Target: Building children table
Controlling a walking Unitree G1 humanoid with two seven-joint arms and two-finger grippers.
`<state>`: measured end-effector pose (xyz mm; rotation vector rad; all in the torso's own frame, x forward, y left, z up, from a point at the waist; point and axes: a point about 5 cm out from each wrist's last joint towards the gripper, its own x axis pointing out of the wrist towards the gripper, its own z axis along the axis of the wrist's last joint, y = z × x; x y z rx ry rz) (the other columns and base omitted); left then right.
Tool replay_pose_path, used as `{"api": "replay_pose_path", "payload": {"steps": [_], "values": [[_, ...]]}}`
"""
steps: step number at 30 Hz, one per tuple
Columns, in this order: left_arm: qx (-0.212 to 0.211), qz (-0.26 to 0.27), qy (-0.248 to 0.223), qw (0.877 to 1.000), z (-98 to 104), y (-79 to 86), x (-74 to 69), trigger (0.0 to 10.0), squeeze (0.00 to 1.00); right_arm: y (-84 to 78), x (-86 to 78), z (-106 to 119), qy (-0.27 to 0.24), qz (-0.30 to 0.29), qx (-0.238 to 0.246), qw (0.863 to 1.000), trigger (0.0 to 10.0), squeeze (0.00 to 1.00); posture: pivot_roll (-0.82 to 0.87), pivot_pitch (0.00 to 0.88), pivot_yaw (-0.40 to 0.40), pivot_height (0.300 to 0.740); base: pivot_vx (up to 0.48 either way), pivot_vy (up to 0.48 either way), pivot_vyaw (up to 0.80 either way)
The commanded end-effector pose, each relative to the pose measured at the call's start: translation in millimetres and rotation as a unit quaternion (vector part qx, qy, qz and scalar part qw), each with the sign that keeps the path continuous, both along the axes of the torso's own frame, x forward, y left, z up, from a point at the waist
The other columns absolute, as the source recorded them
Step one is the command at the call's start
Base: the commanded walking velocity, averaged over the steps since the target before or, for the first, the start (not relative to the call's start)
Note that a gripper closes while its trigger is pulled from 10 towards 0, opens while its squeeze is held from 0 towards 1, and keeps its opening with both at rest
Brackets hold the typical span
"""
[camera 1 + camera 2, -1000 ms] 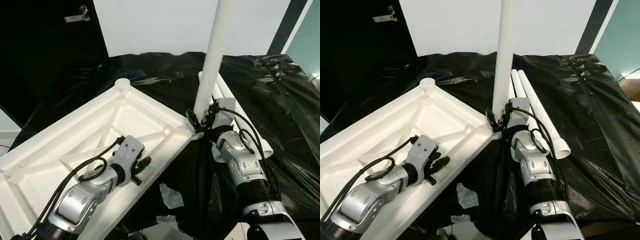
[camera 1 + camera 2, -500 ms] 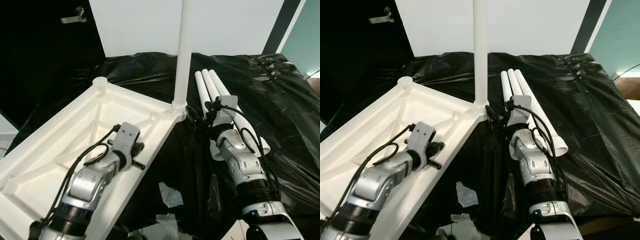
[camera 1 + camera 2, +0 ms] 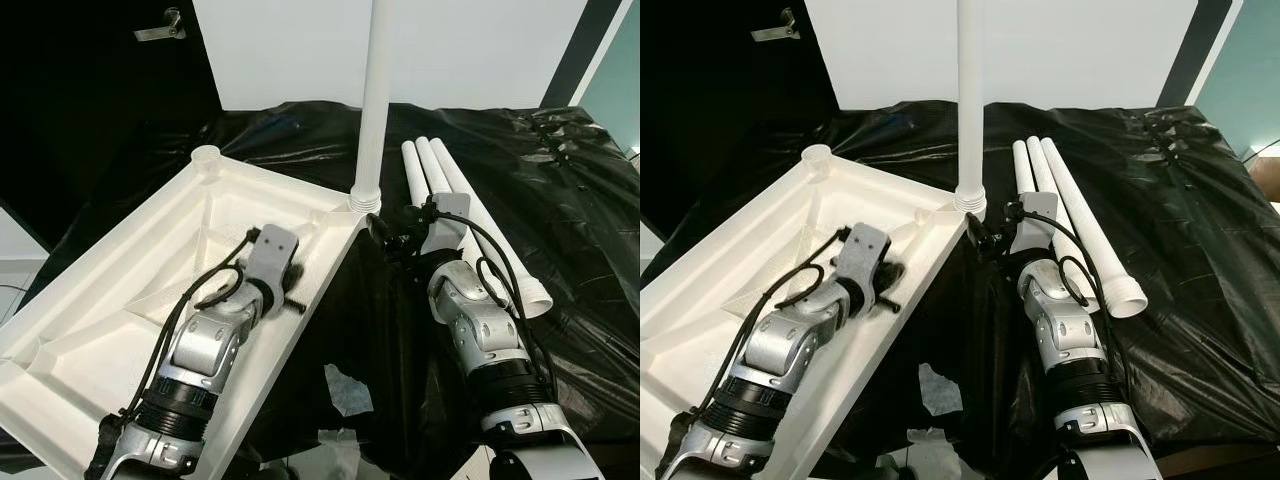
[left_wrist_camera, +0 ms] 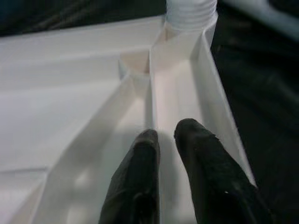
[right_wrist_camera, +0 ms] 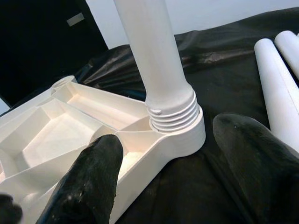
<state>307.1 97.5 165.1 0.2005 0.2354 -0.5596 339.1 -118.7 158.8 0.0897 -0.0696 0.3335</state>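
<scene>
While our left end effector (image 3: pixel 291 292) moves over the upturned white tabletop (image 3: pixel 120 290), its two fingers nearly closed above one of the thin inner ribs along the near edge, our right end effector (image 5: pixel 180 154) hangs released just short of the corner socket, fingers spread wide and clasping nothing. Directly ahead of those spread fingers stands the leg (image 3: pixel 375 100), upright in the socket with several turns of thread showing above the collar. A second ago this leg leaned over and the right fingers sat against its base; half a second ago it was upright with them close by; now they are backed off. We judge that the leg is started but not screwed fully home, so more turning is likely needed. Just beyond the right end effector, to its outer side, three spare legs (image 3: pixel 1060 215) lie side by side on the black sheeting (image 3: pixel 560 200) covering the desk, awaiting the other sockets (image 3: pixel 205 155).
</scene>
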Motion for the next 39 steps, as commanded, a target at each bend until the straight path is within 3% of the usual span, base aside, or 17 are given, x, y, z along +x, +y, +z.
{"api": "replay_pose_path", "payload": {"steps": [1, 6, 8, 11, 12, 13, 14, 15, 18, 19, 22, 27, 29, 31, 34, 36, 39], "values": [[0.003, 0.043, -0.012, 0.999, 2, 5.4, -0.2, 10.0, 0.00, 1.7, -2.5, -6, 0.014, 0.009, -0.003, 1.000, 10.0, 0.00, 0.10, 0.054, 0.040, 0.740, 0.000, 0.000, 0.00], [-0.024, -0.012, -0.043, 0.999, 24, 6.9, -15.2, 10.0, 0.00, 7.5, -4.6, -12, 0.027, 0.030, -0.015, 0.999, 10.0, 0.00, 0.11, 0.062, 0.034, 0.740, 0.000, 0.000, 0.00], [0.012, 0.014, -0.056, 0.998, 28, 28.2, -19.6, 10.0, 0.00, 8.9, -5.5, -15, 0.033, 0.037, -0.022, 0.999, 10.0, 0.00, 0.12, 0.065, 0.030, 0.740, 0.000, 0.000, 0.00], [0.030, 0.029, -0.058, 0.997, 28, 37.5, -20.8, 10.0, 0.00, 9.0, -5.7, -16, 0.035, 0.038, -0.024, 0.998, 10.0, 0.00, 0.12, 0.067, 0.027, 0.740, 0.000, 0.000, 0.00], [0.055, 0.052, -0.054, 0.996, 26, 49.3, -21.9, 10.0, 0.00, 9.0, -5.7, -17, 0.036, 0.040, -0.025, 0.998, 10.0, 0.00, 0.13, 0.069, 0.024, 0.740, 0.000, 0.000, 0.00], [0.055, 0.052, -0.054, 0.996, 26, 49.3, -21.9, 10.0, 0.00, 9.0, -5.7, -17, 0.036, 0.040, -0.025, 0.998, 10.0, 0.00, 0.13, 0.069, 0.024, 0.740, 0.000, 0.000, 0.00], [0.088, 0.072, -0.049, 0.992, 23, 62.5, -24.2, 10.0, 0.00, 8.9, -5.5, -17, 0.037, 0.041, -0.027, 0.998, 10.0, 0.00, 0.13, 0.071, 0.020, 0.740, 0.000, 0.000, 0.00], [0.151, 0.113, -0.036, 0.981, 20, 83.9, -28.7, 10.0, 0.00, 8.8, -4.8, -17, 0.039, 0.043, -0.029, 0.998, 10.0, 0.00, 0.14, 0.072, 0.013, 0.740, 0.000, 0.000, 0.00], [0.167, 0.131, -0.027, 0.977, 19, 91.6, -30.5, 10.0, 0.00, 9.0, -4.5, -17, 0.039, 0.044, -0.029, 0.998, 10.0, 0.00, 0.14, 0.072, 0.012, 0.740, 0.000, 0.000, 0.00], [0.206, 0.166, -0.017, 0.964, 18, 105.1, -35.0, 10.0, 0.00, 10.1, -4.0, -17, 0.041, 0.049, -0.032, 0.997, 10.0, 0.00, 0.15, 0.072, 0.003, 0.740, 0.000, 0.000, 0.00], [0.236, 0.189, -0.011, 0.953, 19, 115.1, -40.4, 10.0, 0.00, 11.5, -3.8, -17, 0.044, 0.056, -0.035, 0.997, 10.0, 0.00, 0.15, 0.071, -0.002, 0.740, 0.000, 0.000, 0.00], [0.283, 0.188, 0.005, 0.940, 20, 125.8, -53.4, 10.0, 0.00, 14.2, -4.1, -19, 0.054, 0.073, -0.040, 0.995, 10.0, 0.00, 0.16, 0.070, -0.008, 0.740, 0.000, 0.000, 0.00], [0.318, 0.168, 0.036, 0.932, 14, 131.1, -62.1, 10.0, 0.00, 18.2, -2.5, -23, 0.075, 0.087, -0.048, 0.992, 10.0, 0.00, 0.16, 0.067, -0.011, 0.740, 0.000, 0.000, 0.00], [0.327, 0.160, 0.047, 0.930, 12, 132.1, -64.9, 10.0, 0.00, 20.2, -1.7, -25, 0.087, 0.094, -0.050, 0.990, 10.0, 0.00, 0.16, 0.066, -0.012, 0.740, 0.000, 0.000, 0.00], [0.333, 0.138, 0.065, 0.931, 8, 130.0, -68.5, 10.0, 0.00, 25.3, -0.8, -29, 0.101, 0.110, -0.064, 0.987, 10.0, 0.00, 0.17, 0.061, -0.014, 0.740, 0.000, 0.000, 0.00], [0.344, 0.087, 0.091, 0.931, 1, 122.1, -75.5, 10.0, 0.00, 33.5, 2.0, -32, 0.118, 0.134, -0.089, 0.980, 10.0, 0.00, 0.17, 0.057, -0.013, 0.740, 0.000, 0.000, 0.00], [0.352, 0.058, 0.102, 0.929, -2, 117.9, -79.3, 10.0, 0.00, 36.5, 3.5, -32, 0.121, 0.143, -0.095, 0.978, 10.0, 0.00, 0.17, 0.053, -0.012, 0.740, 0.000, 0.000, 0.00]]}}
